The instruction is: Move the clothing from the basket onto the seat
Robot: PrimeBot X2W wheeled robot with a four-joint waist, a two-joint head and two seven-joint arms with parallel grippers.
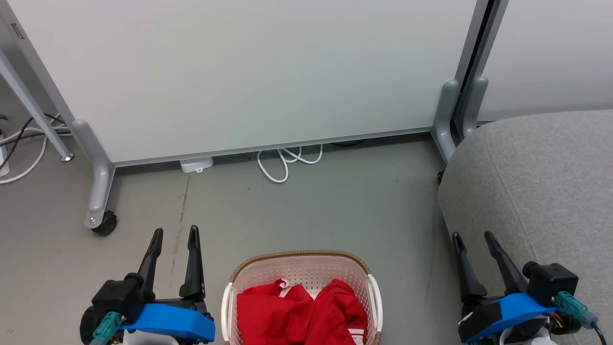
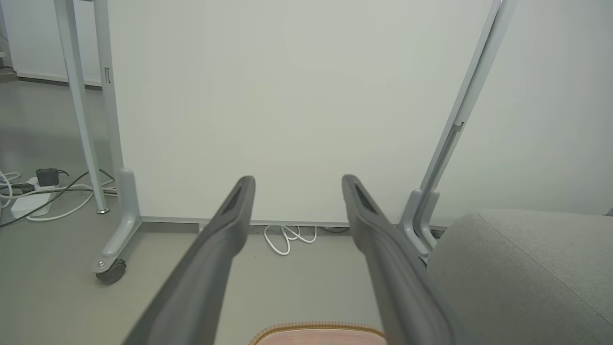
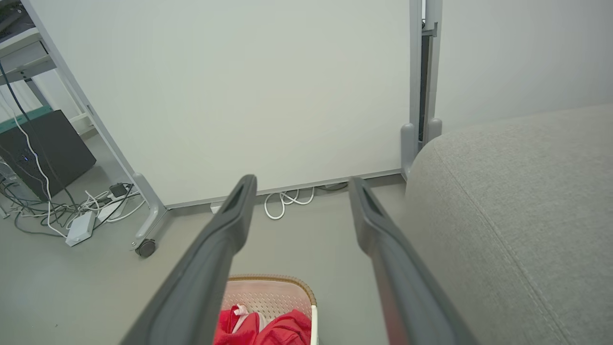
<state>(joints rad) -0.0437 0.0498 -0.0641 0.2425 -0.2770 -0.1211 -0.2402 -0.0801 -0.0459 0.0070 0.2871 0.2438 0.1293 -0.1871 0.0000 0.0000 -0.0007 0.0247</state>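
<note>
Left gripper (image 1: 175, 231) wide open, nothing in it, just left of basket (image 1: 301, 254). Right gripper (image 1: 473, 235) same deal, by seat (image 1: 541, 182) edge. Red clothes (image 1: 299, 311) bunched inside basket, sitting on floor (image 1: 335, 206) between my grippers.

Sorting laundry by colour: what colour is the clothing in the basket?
The clothing is bright red with white stripes, clearest in the head view.

Ahead of me stands a large white flat partition panel (image 1: 249, 72) on grey metal legs. Its left leg ends in a black castor (image 1: 104, 223). A looped white cable (image 1: 287, 160) and a small white plastic box (image 1: 196, 165) lie on the grey floor (image 1: 311, 211) at the panel's lower edge. At far left I note tangled black and white cables (image 1: 21, 136).
</note>
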